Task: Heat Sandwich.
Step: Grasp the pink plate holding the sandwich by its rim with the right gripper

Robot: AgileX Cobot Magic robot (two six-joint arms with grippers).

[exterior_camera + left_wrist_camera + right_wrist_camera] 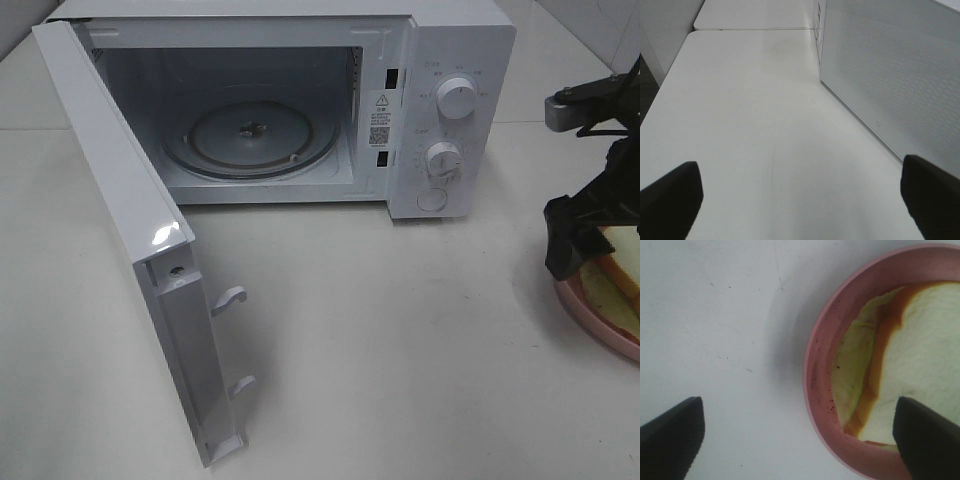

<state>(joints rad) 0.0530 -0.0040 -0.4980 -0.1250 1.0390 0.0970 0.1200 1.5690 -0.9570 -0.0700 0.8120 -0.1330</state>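
Nearest the camera, the microwave door (130, 230) stands swung fully open, its latch hooks (230, 297) exposed. The left gripper (800, 200) is held high over the white table (400, 350) beside the door's perforated panel (890, 75). Its fingers are spread wide with nothing between them.

At the table's right edge sits the pink plate (817, 375) with the sandwich (920, 355) on it, well apart from the oven. The right gripper (799, 440) is directly over it, released and holding nothing. One fingertip is above the bare table outside the rim, the other above the bread side.

Further back, the oven cavity is open and the glass turntable (250, 135) lies bare. Two knobs (457, 100) and a round button (432, 198) are on the control panel.

Assessment: the door is done and loading is not. The step in hand appears to be taking hold of the plate. The next move calls for closing on the rim without pinching the bread. The plate must then be lifted level, carried across to the cavity and set on the turntable.

Limits of inspection:
- The overhead frame cuts off most of the plate, sandwich and right arm.
- The left arm does not appear in the overhead view.
- Whether the inner fingertip touches plate or bread cannot be told.
- The knob markings are too small to read.
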